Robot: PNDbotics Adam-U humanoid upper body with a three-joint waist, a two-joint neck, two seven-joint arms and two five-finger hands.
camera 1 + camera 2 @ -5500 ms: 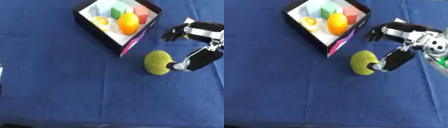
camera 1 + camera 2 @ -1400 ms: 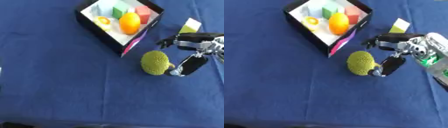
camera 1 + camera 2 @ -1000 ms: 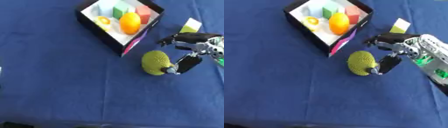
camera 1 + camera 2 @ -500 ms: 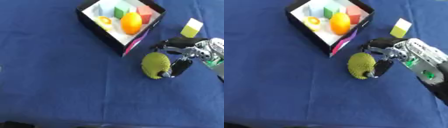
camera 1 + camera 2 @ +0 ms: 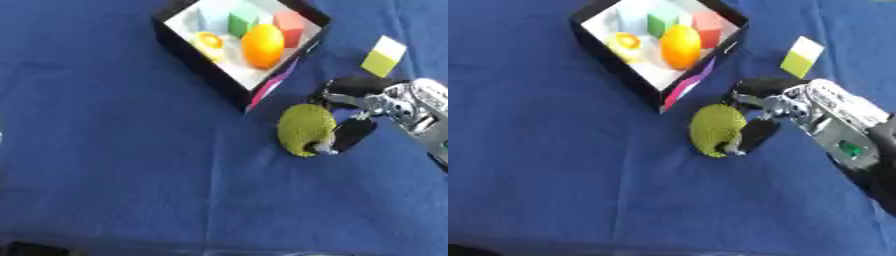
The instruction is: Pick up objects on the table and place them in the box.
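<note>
Closing in since a moment ago, the right hand (image 5: 767, 120) now reaches in from the right with its thumb against the near right side of the bumpy green fruit (image 5: 717, 130) and its fingers curled over the far side, clasping it on the blue cloth (image 5: 553, 165). Open cloth stretches to the hand's left. Beyond lies a yellow-green block (image 5: 800, 56), and farther left the box (image 5: 614, 63), its near corner close to the fruit.

Lab-like test bench: blue cloth-covered table (image 5: 105, 165), toy blocks (image 5: 383, 56).
</note>
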